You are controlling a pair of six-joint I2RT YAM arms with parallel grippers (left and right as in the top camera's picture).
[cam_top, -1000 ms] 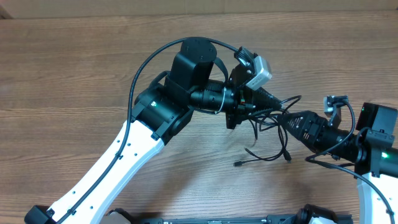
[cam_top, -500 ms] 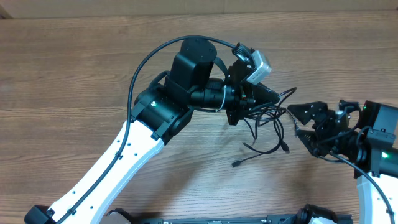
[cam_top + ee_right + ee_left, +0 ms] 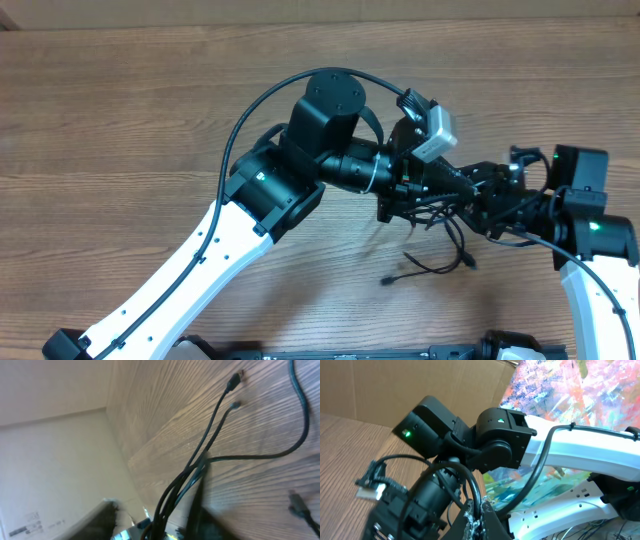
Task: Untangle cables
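Observation:
Thin black cables (image 3: 452,232) hang in a tangle between my two grippers, and loose plug ends (image 3: 388,281) dangle above the wooden table (image 3: 120,120). My left gripper (image 3: 445,183) is raised over the table. In the left wrist view its jaws (image 3: 481,517) are shut on a black cable (image 3: 476,492). My right gripper (image 3: 480,195) has come in against it from the right. In the right wrist view, several cable strands (image 3: 172,495) run between its blurred fingers (image 3: 200,515), which still stand apart.
The right arm's black body (image 3: 495,440) fills the left wrist view close in front of the jaws. A thicker arm cable (image 3: 250,110) arcs over the left arm. Bare wood lies to the left and far side.
My right gripper drew back, then moved left into the bundle at the left gripper, its jaws narrowing. The left arm shifted right, carrying the cables with it.

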